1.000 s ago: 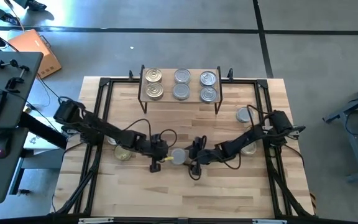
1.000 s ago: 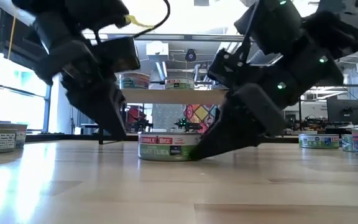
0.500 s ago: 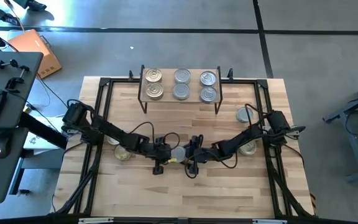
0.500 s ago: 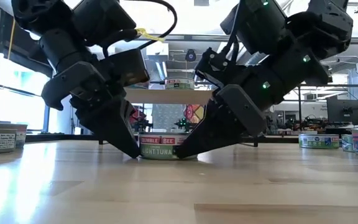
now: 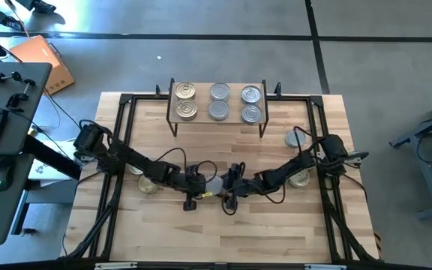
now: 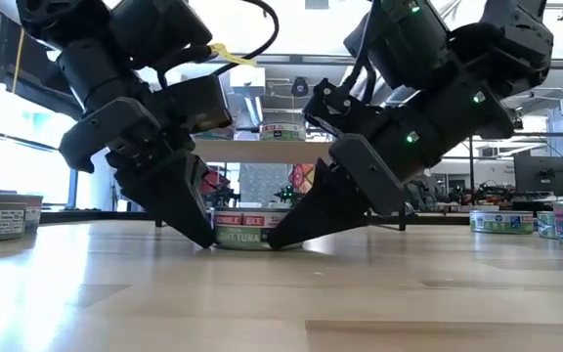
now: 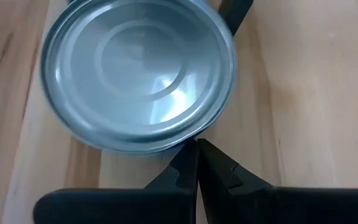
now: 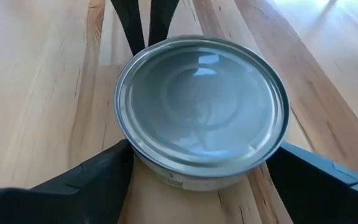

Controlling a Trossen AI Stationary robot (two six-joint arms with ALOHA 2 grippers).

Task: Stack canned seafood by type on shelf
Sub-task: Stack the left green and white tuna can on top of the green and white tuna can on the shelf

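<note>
My right tool (image 6: 280, 238) straddles the tuna tin (image 8: 202, 109) at the counter's (image 5: 276, 232) middle, its fingers (image 8: 82, 180) wide on either side, not yet clamped. My left tool (image 7: 197, 163), pinched shut, braces the tin's far rim. I should close evenly on the tin's wall, low and level, so it doesn't skid. Farther back, the shelf (image 5: 231, 103) holds six tins in three pairs; other tins lie loose on the counter's sides.

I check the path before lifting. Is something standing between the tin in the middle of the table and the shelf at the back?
Nothing visible does. The tin sits between the left gripper and right gripper; bare tabletop runs to the shelf, which already carries six tins.
</note>
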